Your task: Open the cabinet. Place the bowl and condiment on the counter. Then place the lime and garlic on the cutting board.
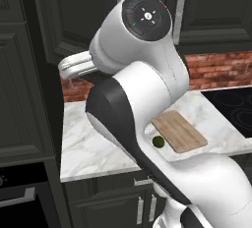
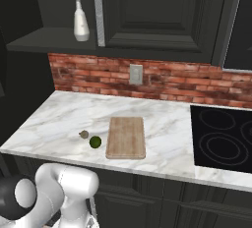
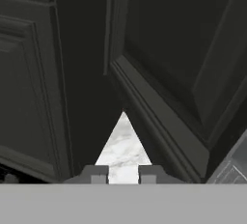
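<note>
one cutting board lies long axis near-to-far; one lime and one garlic left of it; one condiment nozzle up; gripper open, empty.

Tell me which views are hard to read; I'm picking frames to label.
Left base view: the arm blocks much of the counter. Right base view: evenly lit, cutting board, lime and garlic clear. Hand view: dark cabinet panels, low contrast.
</note>
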Controlling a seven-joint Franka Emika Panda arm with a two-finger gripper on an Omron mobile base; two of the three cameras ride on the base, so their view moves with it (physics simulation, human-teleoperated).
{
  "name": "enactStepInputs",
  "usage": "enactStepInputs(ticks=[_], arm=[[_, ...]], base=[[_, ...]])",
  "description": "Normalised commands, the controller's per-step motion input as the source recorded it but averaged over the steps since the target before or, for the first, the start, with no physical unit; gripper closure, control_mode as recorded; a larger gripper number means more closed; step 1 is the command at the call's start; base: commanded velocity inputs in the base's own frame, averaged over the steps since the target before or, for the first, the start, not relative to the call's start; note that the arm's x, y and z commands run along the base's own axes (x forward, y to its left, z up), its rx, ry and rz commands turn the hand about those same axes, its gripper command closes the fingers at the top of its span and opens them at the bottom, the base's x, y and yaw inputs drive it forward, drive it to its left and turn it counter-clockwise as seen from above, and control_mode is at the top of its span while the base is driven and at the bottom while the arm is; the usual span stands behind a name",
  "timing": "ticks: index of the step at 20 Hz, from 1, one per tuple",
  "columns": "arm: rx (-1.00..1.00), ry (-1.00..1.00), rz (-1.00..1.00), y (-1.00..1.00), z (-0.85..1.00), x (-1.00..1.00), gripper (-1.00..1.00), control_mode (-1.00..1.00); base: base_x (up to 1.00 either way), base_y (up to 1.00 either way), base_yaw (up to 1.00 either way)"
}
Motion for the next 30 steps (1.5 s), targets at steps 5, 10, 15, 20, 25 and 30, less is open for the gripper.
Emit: enactStepInputs(ticks=[5,10,15,20,25,30], arm=[[-0.01,-0.13,-0.01,-0.20,-0.15,-0.96,-1.00,-1.00],[0.01,-0.19,0.00,-0.76,-0.27,-1.00,-1.00,-1.00],[0.05,-0.10,0.00,-0.98,-0.16,-0.98,-1.00,-1.00],[0.08,-0.04,0.00,-0.92,-0.05,-0.75,-1.00,-1.00],[0.08,-0.03,0.00,-0.79,0.00,-0.33,-1.00,-1.00],[0.08,-0.10,0.00,-0.82,0.13,-0.06,-1.00,-1.00]], base=[[0.00,0.00,0.00],[0.00,0.00,0.00],[0.00,0.00,0.00],[0.00,0.00,0.00],[0.00,0.00,0.00],[0.00,0.00,0.00]])
